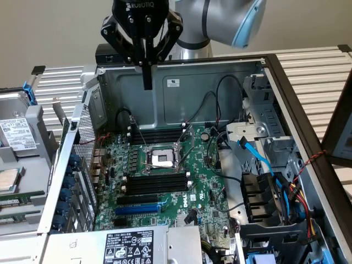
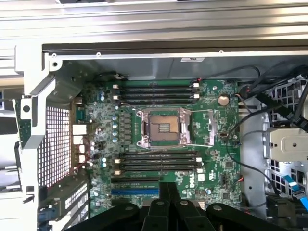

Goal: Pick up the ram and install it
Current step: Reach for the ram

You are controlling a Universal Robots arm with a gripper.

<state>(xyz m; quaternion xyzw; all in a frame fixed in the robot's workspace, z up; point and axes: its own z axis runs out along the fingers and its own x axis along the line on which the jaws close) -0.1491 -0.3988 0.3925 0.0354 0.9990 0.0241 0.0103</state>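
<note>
Overhead, the gripper [image 1: 147, 85] hung shut and empty above the case [image 1: 187, 102]. What looked like the ram [image 1: 21, 197] lay outside it at the exterior view's left, long axis crosswise.

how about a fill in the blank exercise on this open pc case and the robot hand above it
The hand hovers over the computer case with its fingers ___, not open.
The processor socket on the motherboard is ___, with no chip in it.
The memory slots beside the socket are coloured ___.
The long expansion slot is coloured ___.
Missing words: shut; empty; black; blue.
</note>
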